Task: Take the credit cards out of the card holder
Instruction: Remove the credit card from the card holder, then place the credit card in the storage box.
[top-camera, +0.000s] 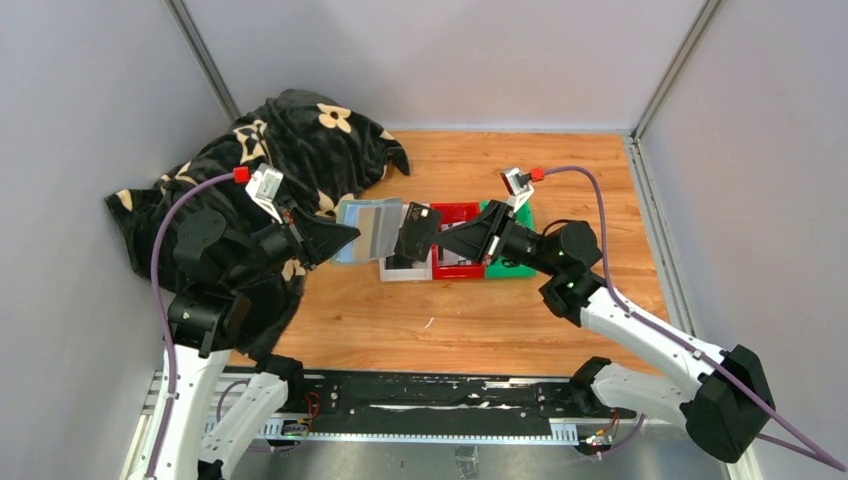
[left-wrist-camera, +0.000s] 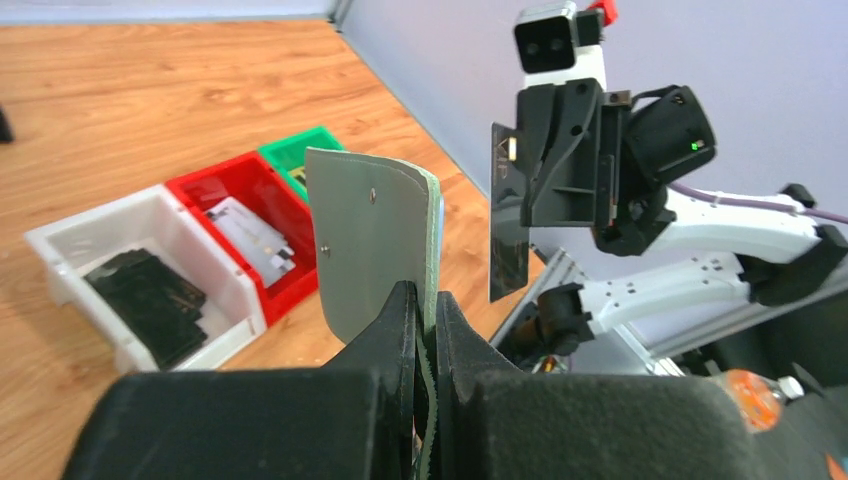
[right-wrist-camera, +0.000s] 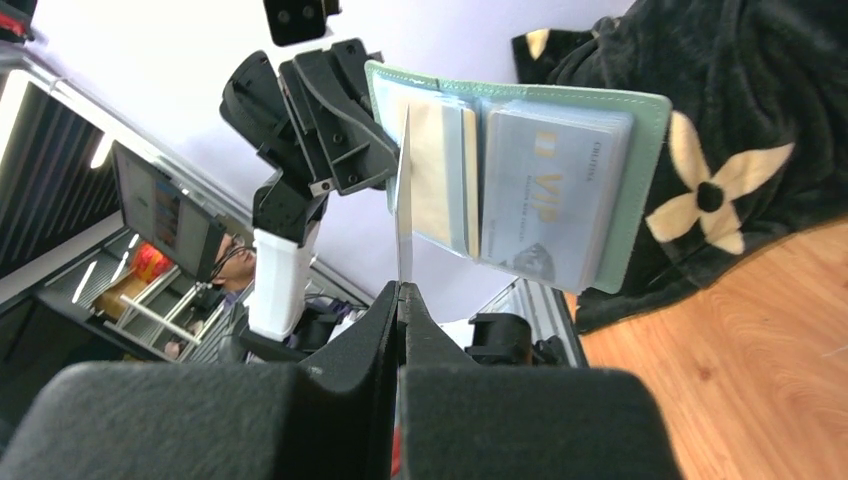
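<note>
The card holder (top-camera: 368, 228) hangs open above the table, sage green outside (left-wrist-camera: 370, 240) and paler inside (right-wrist-camera: 645, 180). My left gripper (top-camera: 338, 236) is shut on its edge (left-wrist-camera: 426, 305). Its slots show a silvery-white card (right-wrist-camera: 545, 195) and a gold-yellow card (right-wrist-camera: 440, 170). My right gripper (top-camera: 447, 238) is shut on a black credit card (top-camera: 416, 230), which shows edge-on in the right wrist view (right-wrist-camera: 403, 200). In the left wrist view this card (left-wrist-camera: 510, 235) hangs a short gap to the right of the holder, apart from it.
Three small trays stand in a row under the grippers: white (left-wrist-camera: 60, 265) holding black cards (left-wrist-camera: 150, 295), red (left-wrist-camera: 215, 185) holding silvery cards (left-wrist-camera: 250, 235), and green (left-wrist-camera: 300, 145). A black cloth with cream flowers (top-camera: 290, 150) is heaped at the back left. Grey walls enclose the table.
</note>
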